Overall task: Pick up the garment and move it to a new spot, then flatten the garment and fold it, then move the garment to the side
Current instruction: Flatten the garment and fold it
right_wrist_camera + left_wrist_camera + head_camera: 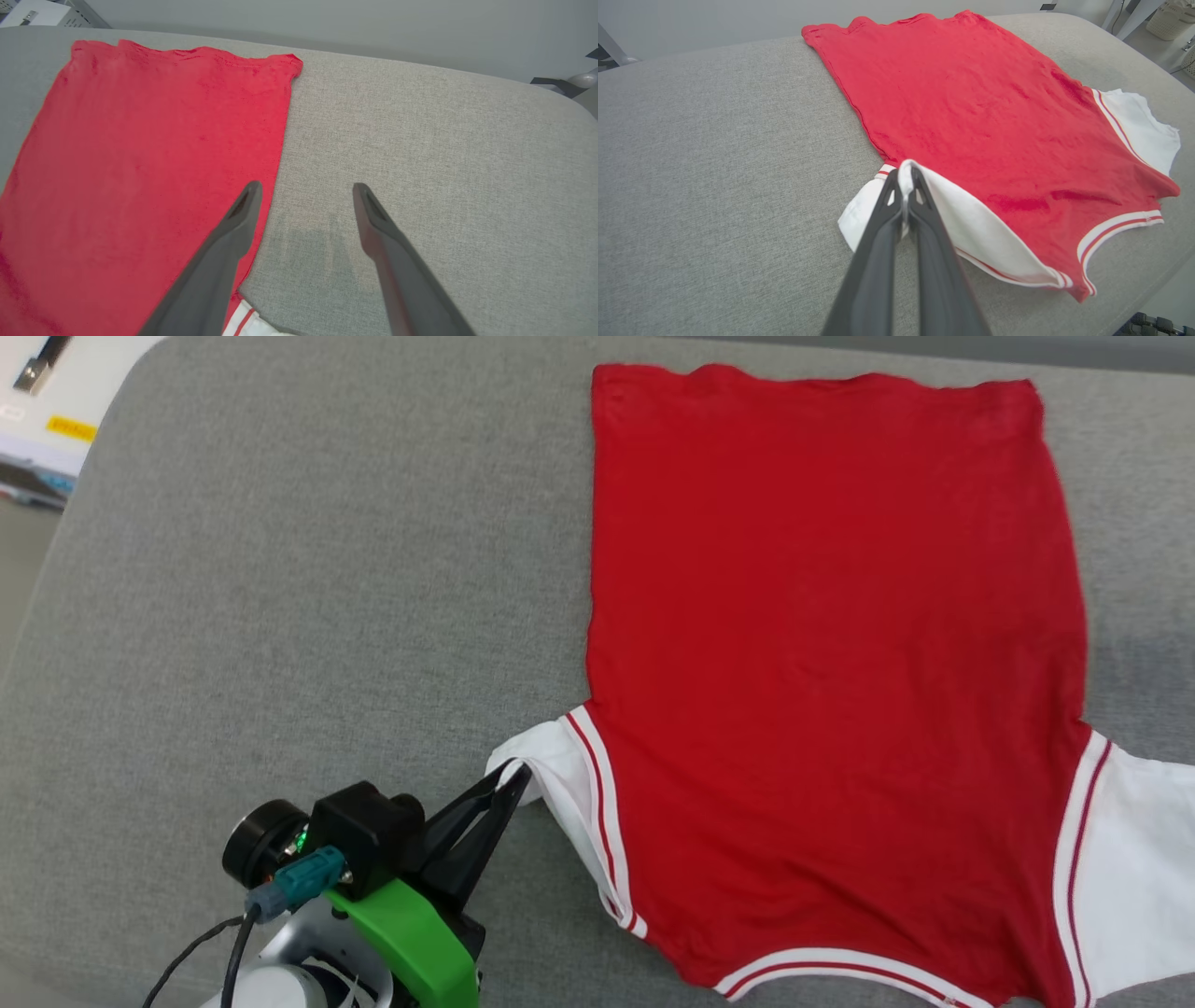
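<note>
The garment (831, 644) lies spread flat on the grey cushion, plain red side up, hem at the far end and white sleeves toward me. My left gripper (516, 773) is shut on the edge of the garment's left white sleeve (971, 228), pinching the cloth between its dark fingers (896, 219). In the right wrist view my right gripper (303, 189) hangs open above the garment's (140, 163) right edge, one finger over the red cloth, the other over bare cushion, nothing between them. The lettering is hidden.
The grey padded surface (308, 597) stretches wide to the left of the garment, with rounded edges. A white table with a small dark object (42, 364) stands beyond its far left corner. A pale basket (1169, 18) sits on the floor beyond the right edge.
</note>
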Controlling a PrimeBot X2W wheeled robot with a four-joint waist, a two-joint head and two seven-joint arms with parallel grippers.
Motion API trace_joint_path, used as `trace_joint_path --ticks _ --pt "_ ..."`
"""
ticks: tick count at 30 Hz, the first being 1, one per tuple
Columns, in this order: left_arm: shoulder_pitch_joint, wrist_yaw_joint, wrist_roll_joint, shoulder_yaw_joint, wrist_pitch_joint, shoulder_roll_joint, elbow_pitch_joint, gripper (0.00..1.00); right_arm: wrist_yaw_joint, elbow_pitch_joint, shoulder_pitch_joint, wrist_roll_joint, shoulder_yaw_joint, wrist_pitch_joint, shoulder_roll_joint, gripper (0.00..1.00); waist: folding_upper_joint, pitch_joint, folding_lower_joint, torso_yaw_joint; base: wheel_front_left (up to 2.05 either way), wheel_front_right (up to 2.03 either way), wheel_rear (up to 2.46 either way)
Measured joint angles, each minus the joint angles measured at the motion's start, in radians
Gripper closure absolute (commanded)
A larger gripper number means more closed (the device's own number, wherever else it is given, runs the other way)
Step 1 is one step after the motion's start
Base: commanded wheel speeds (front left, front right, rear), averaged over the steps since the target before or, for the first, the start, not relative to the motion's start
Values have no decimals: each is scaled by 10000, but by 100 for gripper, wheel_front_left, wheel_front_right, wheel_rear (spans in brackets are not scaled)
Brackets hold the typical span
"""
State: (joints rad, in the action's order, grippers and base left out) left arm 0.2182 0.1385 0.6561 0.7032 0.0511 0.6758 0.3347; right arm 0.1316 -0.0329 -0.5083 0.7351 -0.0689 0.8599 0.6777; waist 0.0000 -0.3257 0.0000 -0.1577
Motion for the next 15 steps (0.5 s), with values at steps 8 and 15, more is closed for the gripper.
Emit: trace_joint_path --ticks 8,15 --pt "421 140 -485 167 267 -58 1085 100 -2 -1670 -2841 -1409 -359 2011 222 0 0 -1487 2 -897 0 0 0" --pt "563 138 -581 311 299 -211 1444 100 0 -2522 -4451 -2301 127 2449 431 0 0 -2397 2 -1867 0 0 0"
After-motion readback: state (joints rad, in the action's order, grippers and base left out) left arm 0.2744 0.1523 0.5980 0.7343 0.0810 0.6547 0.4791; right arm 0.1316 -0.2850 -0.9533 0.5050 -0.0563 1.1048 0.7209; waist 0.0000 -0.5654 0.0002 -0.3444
